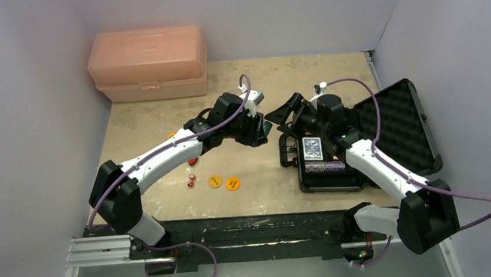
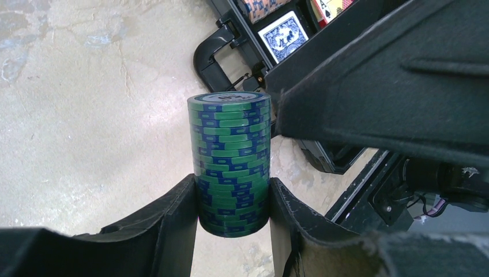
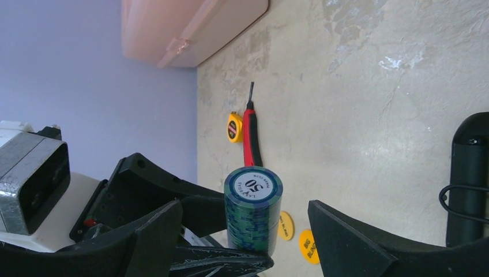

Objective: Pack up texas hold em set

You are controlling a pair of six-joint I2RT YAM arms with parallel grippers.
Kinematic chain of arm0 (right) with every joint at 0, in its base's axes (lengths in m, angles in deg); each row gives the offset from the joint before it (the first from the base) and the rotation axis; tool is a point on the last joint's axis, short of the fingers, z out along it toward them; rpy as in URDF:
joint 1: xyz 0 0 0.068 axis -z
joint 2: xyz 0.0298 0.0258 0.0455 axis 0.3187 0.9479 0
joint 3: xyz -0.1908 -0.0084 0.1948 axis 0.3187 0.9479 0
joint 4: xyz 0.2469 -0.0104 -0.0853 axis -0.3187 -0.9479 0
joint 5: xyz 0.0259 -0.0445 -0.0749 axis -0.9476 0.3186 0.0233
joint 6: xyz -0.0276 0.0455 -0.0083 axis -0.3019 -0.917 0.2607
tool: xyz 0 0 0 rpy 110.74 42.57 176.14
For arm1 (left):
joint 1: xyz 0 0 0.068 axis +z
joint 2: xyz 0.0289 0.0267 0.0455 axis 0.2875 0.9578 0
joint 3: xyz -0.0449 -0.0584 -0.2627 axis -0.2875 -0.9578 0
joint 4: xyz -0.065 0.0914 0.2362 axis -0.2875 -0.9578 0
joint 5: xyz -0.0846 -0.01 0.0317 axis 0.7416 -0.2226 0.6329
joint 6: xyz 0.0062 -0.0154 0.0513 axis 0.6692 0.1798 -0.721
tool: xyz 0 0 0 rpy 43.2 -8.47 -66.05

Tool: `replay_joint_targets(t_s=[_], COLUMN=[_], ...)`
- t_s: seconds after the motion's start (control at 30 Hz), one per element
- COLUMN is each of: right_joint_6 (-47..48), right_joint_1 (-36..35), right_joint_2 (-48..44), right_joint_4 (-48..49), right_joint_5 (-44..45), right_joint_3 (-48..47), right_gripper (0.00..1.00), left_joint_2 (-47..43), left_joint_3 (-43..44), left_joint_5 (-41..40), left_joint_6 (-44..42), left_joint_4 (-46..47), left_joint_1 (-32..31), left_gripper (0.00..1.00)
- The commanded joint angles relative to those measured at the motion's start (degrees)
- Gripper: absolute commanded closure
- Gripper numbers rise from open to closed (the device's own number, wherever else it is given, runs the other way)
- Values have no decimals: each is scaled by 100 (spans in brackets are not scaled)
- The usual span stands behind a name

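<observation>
Left fingers [image 2: 173,231] clenched on chip stack [image 2: 230,161] base; free end sits between right fingers [image 3: 357,242], spread wide, not touching.

The mottled beige counter [image 1: 254,200] carries a peach toolbox [image 1: 148,65] at its far left corner and an open black case [image 1: 400,123] on the right. Toward the near middle lie two orange discs [image 1: 215,180], with red dice [image 1: 192,180] just left of them. A red screwdriver lies just beside a yellow tape measure [image 3: 233,127].

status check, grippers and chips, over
Left gripper shut on chip stack. Right gripper open, straddling it. Case open, close by.
</observation>
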Motion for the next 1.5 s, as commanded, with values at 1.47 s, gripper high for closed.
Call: replay_joint_targets(t_s=[1.47], right_joint_6=[-395], right_joint_1=[-475], right_joint_2=[217], right_joint_4=[310], right_joint_5=[310], right_joint_3=[2], right_gripper=[52], left_joint_2=[-400], left_joint_3=[29], left_joint_5=[597], left_joint_6=[301], left_joint_4=[1174], left_joint_1=[-17], left_gripper=[100])
